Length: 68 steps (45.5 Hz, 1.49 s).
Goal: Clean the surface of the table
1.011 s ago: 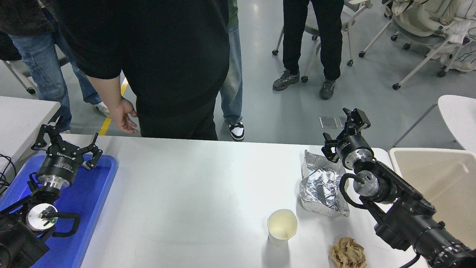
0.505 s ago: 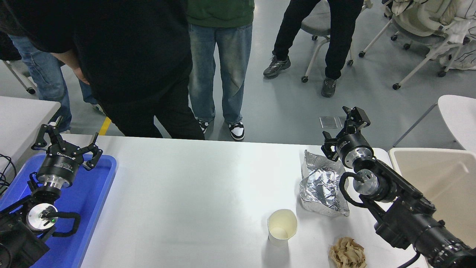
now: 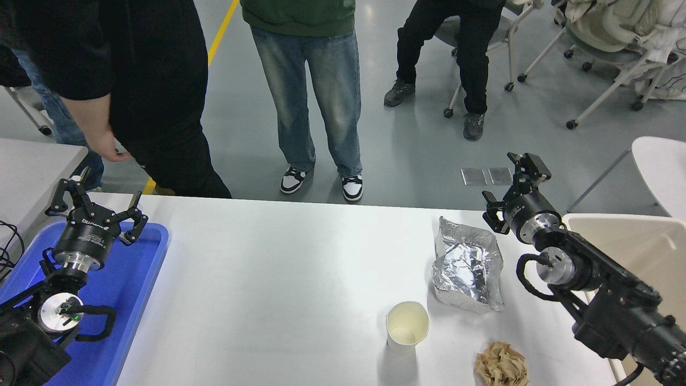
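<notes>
Over the far right corner of the counter (image 3: 278, 279) my right arm reaches in from the lower right edge and points away from me, its wrist tilted up so that my right jaws (image 3: 513, 185) hang past the counter's far edge, above the grey floor. Those jaws are spread apart and hold nothing. They sit just right of a crumpled foil bag (image 3: 467, 265), apart from it, with the arm's black links running back beside a beige bin (image 3: 632, 252) at the counter's right end.

My left arm is parked at the lower left, over a blue tray (image 3: 136, 279) that lies on the counter's left end. My left jaws (image 3: 95, 210) point toward the far side, fingers splayed wide, gripping nothing.

The counter itself is the wide white top that fills the lower middle of my view. On its right part stand three things: the foil bag, lying open and creased; a paper cup (image 3: 407, 326), upright, nearer to me and left of the bag; and a brown paper wad (image 3: 500, 364) at the near edge, right of the cup. All three are clear of one another.

Beyond the far edge people stand on the floor, one in black leaning close at the left corner, a hand (image 3: 110, 150) hanging down
</notes>
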### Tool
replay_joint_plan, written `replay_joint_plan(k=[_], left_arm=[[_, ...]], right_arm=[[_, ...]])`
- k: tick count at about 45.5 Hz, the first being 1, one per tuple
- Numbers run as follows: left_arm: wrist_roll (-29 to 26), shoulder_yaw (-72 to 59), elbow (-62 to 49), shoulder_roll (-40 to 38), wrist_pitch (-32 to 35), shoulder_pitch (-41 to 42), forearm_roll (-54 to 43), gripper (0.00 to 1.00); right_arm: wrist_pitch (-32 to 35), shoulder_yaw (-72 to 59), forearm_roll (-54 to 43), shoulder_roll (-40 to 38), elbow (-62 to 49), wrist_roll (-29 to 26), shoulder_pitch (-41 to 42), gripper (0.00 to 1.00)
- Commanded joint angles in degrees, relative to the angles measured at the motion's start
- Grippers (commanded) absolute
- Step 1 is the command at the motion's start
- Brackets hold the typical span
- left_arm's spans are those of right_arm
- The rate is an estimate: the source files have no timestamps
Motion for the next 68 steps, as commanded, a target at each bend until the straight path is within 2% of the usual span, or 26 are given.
replay_joint_plan(k=[1,6,23,34,40,48,54,57,68], left_arm=[[0.00,0.00,-0.03,0.01,0.00,0.01,0.09,1.00],[0.00,0.00,-0.03,0.01,0.00,0.01,0.00,1.00],[0.00,0.00,-0.03,0.01,0.00,0.01,0.00,1.00],[0.00,0.00,-0.03,0.01,0.00,0.01,0.00,1.00],[0.00,0.00,-0.03,-0.08,0.00,0.01,0.00,1.00],[0.00,0.00,-0.03,0.01,0.00,0.01,0.09,1.00],[0.00,0.00,-0.03,0.01,-0.09,-0.08,0.09,1.00],[0.00,0.00,-0.03,0.01,-0.09,0.01,0.09,1.00],[0.00,0.09,-0.03,0.01,-0.09,-0.08,0.00,1.00]], right_arm=[[3.23,-12.03,-1.15,-7.27,3.88,0.05,1.03,1.00],[3.23,-17.39,-5.36,-11.31,8.45,0.05,2.09,1.00],[3.23,-24.43,-40.07,-24.85,27.88,-0.47,2.97,1.00],[3.41,-31.98,-54.66,-31.27,37.11,-1.09,5.33,1.00],[4.98,-36.82,-62.32,-33.20,40.98,-3.90,7.97,1.00],[7.10,-39.63,-62.51,-32.77,42.74,-9.69,10.87,1.00],[9.55,-39.99,-53.30,-31.63,44.49,-15.58,12.81,1.00],[9.91,-39.99,-50.47,-30.75,44.76,-16.82,13.16,1.00],[11.40,-40.43,-49.76,-27.67,44.67,-19.54,12.20,1.00]])
